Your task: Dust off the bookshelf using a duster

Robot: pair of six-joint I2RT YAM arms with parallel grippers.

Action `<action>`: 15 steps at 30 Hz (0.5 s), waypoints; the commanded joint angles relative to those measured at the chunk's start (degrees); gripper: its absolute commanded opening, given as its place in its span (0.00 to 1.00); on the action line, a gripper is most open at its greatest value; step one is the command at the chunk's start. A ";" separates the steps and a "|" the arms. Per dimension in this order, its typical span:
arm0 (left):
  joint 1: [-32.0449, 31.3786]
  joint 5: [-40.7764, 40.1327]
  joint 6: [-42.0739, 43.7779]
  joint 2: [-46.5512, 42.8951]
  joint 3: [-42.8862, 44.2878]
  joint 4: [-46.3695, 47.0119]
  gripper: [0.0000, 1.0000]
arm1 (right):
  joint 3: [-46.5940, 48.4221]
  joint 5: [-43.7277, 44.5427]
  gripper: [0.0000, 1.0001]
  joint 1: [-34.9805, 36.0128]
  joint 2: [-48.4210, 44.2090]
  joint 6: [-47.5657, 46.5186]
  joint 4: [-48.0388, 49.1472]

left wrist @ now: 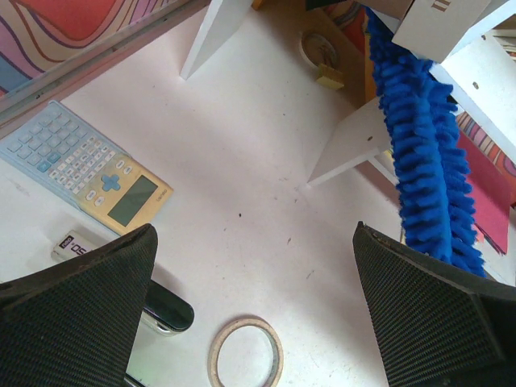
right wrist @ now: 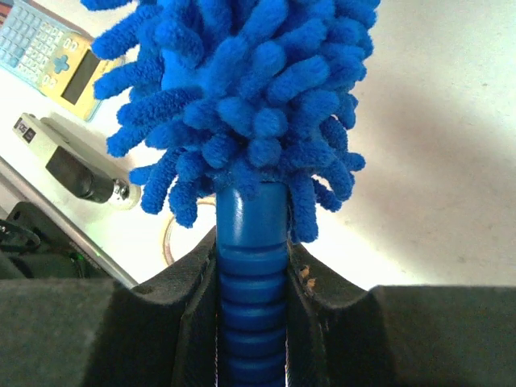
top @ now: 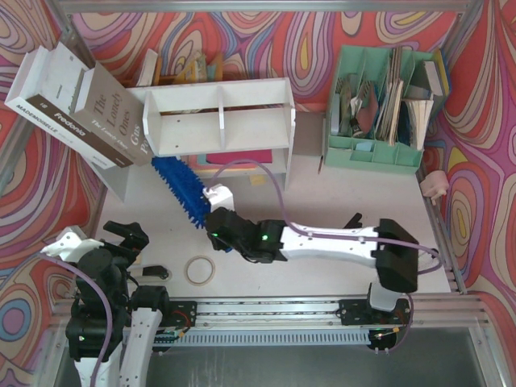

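Many papers [top: 395,97] fill green organizer [top: 367,153]; red sheet [top: 242,157] lies inside bookshelf [top: 222,95].

On the table [top: 339,201], the bookshelf [top: 222,117] stands toward the far edge, a flat folder [top: 238,157] on its lower shelf. Books [top: 97,113] lean at its left end; a file organizer [top: 379,105] sits near its right end. The duster [top: 181,189] slants from the bookshelf's front left corner forward and rightward, its handle between the right gripper's [right wrist: 251,274] fingers. Well in front of the bookshelf lies a tape roll [top: 199,270]; a calculator [left wrist: 89,173] lies front-left, where the left gripper [left wrist: 254,234] hangs, jaws apart.
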 commanded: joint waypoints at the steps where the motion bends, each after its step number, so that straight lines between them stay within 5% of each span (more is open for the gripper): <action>1: 0.28 0.12 -0.12 -0.68 0.26 0.15 0.99 | -4.06 5.53 0.00 -0.53 -8.33 3.80 4.37; 8: 0.28 0.16 -0.07 -0.53 0.26 0.20 0.99 | -10.09 7.24 0.00 -0.53 -13.21 5.87 3.18; 15: 0.28 0.06 -0.12 -0.78 0.27 0.07 0.98 | -8.53 4.14 0.00 -0.51 -7.82 8.22 2.30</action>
